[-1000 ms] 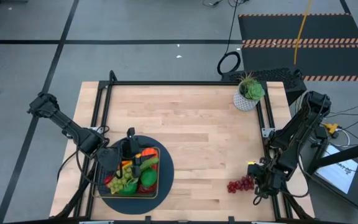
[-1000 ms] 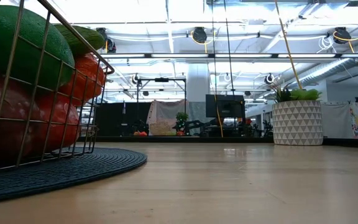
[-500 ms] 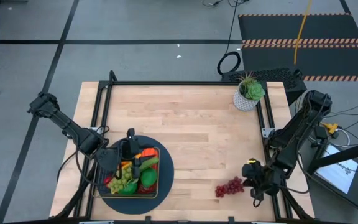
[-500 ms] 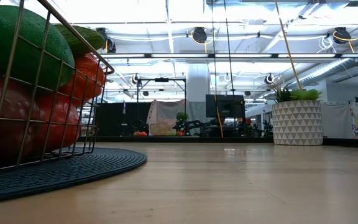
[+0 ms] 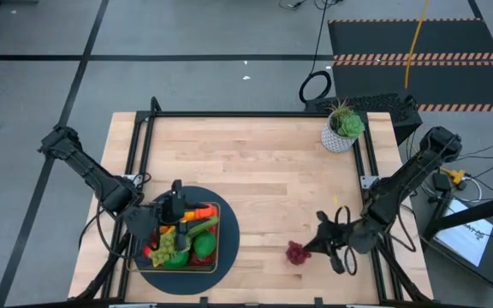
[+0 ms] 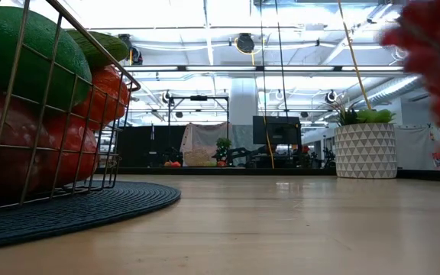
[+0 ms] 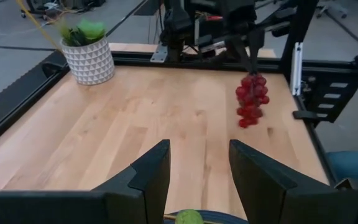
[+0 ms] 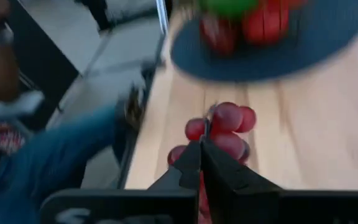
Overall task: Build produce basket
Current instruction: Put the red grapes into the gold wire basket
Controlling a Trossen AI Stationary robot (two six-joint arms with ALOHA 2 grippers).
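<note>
Light wooden table (image 5: 264, 171) bounded by a dark metal frame, on a grey floor marked with dark tape lines; the low view looks across the tabletop into a large workshop with ceiling lights. A potted green plant (image 5: 343, 127) in a white patterned pot stands at the far right corner of the table.

Right gripper (image 5: 313, 248): fingers pressed together on the stem of a bunch of red grapes (image 5: 295, 252). In the left wrist view the bunch (image 7: 251, 99) hangs clear of the wood beneath the pinched fingers; in the right wrist view the grapes (image 8: 224, 127) sit just past the shut fingertips. The gripper is over the near right part of the table, inside the frame's right rail.

The basket (image 5: 216, 244), a dark wire-mesh square, rests on a round dark mat (image 5: 229, 224) at the near left of the table, well apart from the grapes. It already holds produce: green, red, orange and yellow pieces, heaped to the rim.

Left gripper (image 5: 175, 205): poised over the basket's far side, fingers (image 7: 151, 174) parted, nothing between them.

Between the mat's edge and the grapes lies bare wood. The middle and far parts of the table are likewise bare, apart from the plant. The mat reaches close to the table's near edge.
</note>
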